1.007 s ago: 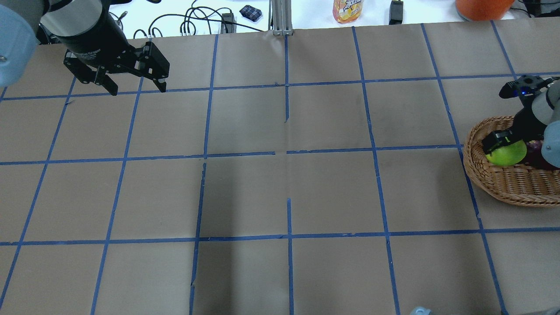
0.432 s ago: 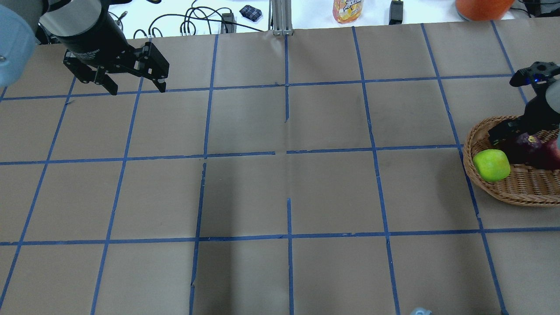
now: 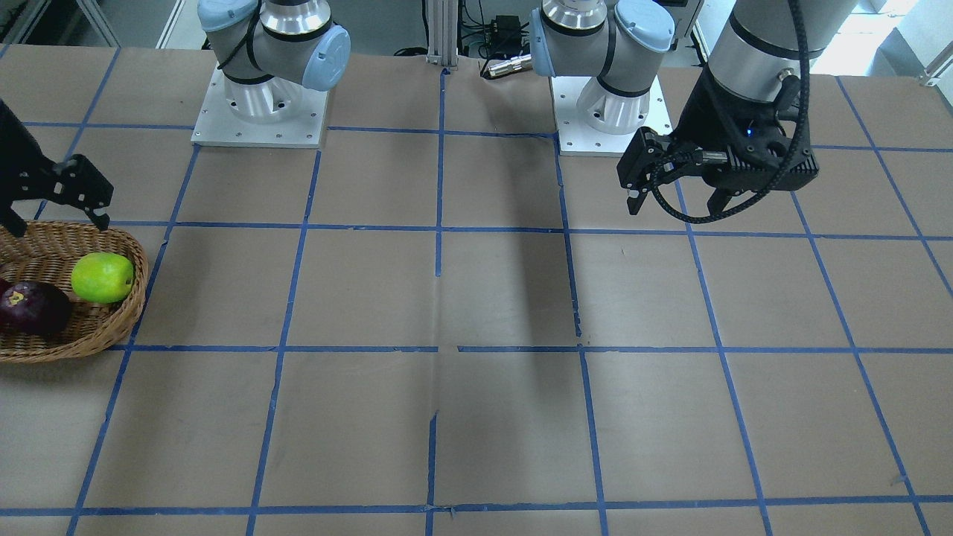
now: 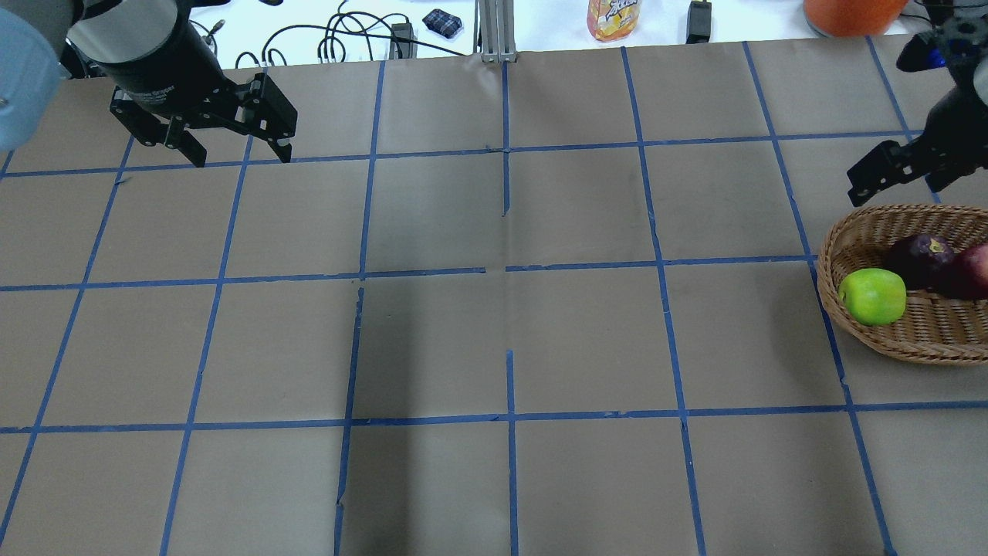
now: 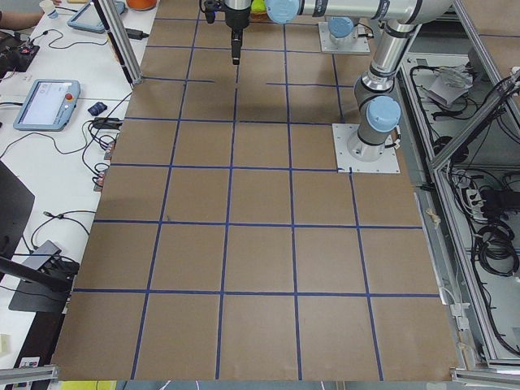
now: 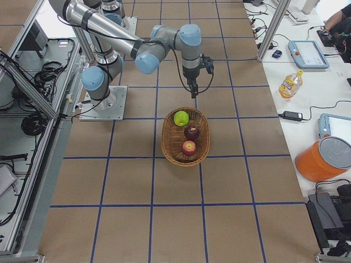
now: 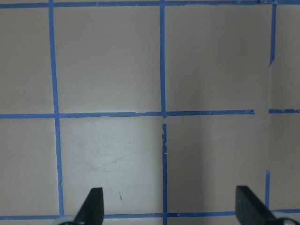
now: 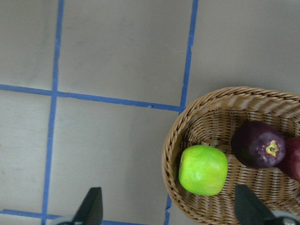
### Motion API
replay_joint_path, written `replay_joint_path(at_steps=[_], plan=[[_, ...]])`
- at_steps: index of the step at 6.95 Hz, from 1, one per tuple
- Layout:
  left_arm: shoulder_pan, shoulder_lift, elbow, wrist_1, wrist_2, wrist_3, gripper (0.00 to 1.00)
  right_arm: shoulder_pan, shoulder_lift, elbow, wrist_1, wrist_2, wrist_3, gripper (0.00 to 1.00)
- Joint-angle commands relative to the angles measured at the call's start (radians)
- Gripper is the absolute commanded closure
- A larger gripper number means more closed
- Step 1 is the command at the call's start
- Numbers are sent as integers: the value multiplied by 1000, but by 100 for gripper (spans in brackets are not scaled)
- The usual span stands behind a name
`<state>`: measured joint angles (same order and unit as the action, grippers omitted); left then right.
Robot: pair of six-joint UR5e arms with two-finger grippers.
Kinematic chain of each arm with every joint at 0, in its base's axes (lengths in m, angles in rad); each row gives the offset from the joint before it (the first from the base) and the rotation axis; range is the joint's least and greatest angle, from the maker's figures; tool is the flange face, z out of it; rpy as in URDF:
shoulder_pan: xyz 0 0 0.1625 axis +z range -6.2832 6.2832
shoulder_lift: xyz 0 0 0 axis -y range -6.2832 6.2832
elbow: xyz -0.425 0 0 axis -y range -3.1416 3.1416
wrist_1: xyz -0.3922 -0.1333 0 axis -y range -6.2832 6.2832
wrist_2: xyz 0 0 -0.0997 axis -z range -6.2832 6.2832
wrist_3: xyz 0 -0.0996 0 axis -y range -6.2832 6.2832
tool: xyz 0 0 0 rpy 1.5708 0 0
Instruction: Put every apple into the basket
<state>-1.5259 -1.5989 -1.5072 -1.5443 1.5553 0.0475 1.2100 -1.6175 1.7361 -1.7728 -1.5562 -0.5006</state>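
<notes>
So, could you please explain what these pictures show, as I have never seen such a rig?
These are two robot arms at a brown table. One picture looks from across the table, one from above, two from the table's ends, and two from wrist cameras. A wicker basket holds a green apple, a purple apple and a red apple. The left end effector and the right end effector are both open, holding nothing.
</notes>
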Motion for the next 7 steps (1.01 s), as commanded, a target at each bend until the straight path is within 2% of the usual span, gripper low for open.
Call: replay_joint_path(at_steps=[1,2,4,7], plan=[[1,0,-2,0,-1,0,0,193,-10,-88,82,1,132,0],[1,0,-2,3,-1,0,0,268,2,-102,79,-8,312,0],[0,0,-2,1,-1,0,0,373,83,-203,127,-13,492,0],[1,0,-2,3,-1,-2,0,402,103,-231,151,-12,551,0]])
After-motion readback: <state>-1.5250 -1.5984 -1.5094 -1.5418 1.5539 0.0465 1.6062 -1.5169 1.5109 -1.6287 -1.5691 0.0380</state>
